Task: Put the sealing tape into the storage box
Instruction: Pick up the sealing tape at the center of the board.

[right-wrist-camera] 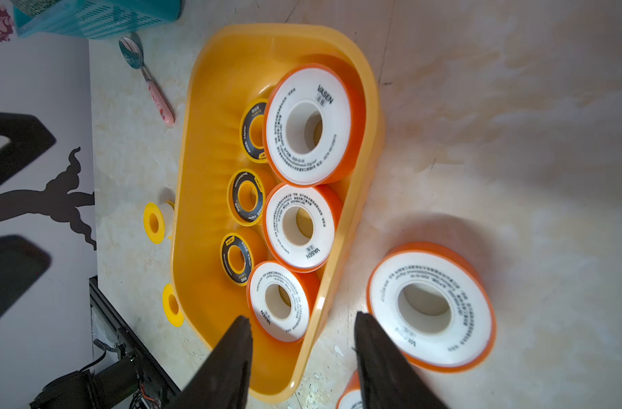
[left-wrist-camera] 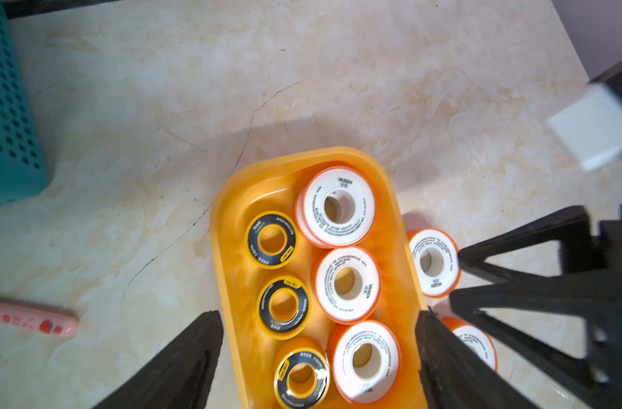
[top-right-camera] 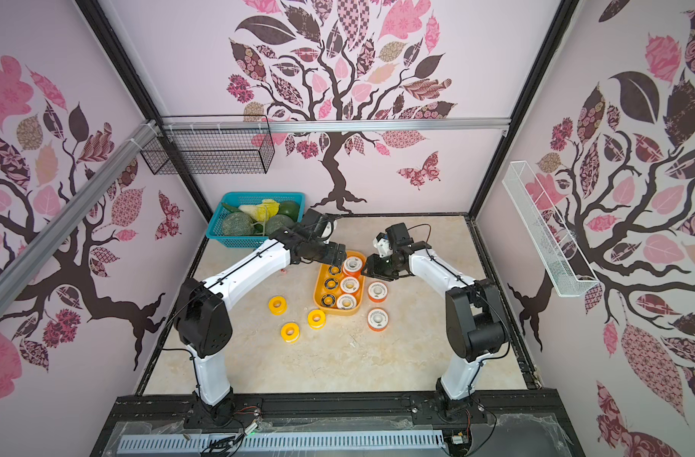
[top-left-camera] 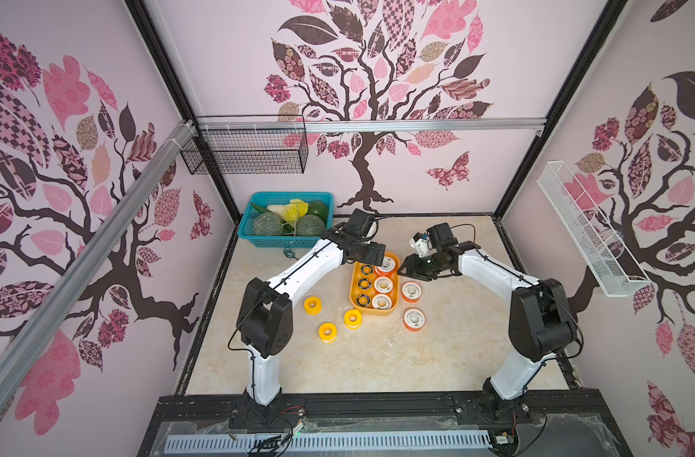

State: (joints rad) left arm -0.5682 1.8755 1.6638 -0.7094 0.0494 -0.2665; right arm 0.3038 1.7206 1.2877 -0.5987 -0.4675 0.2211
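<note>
Rolls of sealing tape lie loose on the table (top-left-camera: pixel 436 356) nearest my base: three yellow rolls (top-left-camera: pixel 328 331) on my left side and two orange rolls (top-left-camera: pixel 413 319) on my right, the farther of that pair just beside the storage box (top-left-camera: pixel 371 312). The box sits between my arms, its long axis running away from me toward the back wall. It holds six rolls in two rows, flat with holes up, except the far orange roll (right-wrist-camera: pixel 309 124), which seems to lean on the end wall. My left gripper (left-wrist-camera: pixel 318 313) hangs over the box, jaws spread wide and empty, astride its width. My right gripper (right-wrist-camera: pixel 302 317) hovers at the box's right wall, jaws partly apart with nothing between them, one finger inside the rim and one outside. I judge this the let-go step for an orange roll. Next I should lift clear of the rim, swing to the orange roll beside the box and spread wider to span its flange. Being round, it asks no particular wrist turn.
</note>
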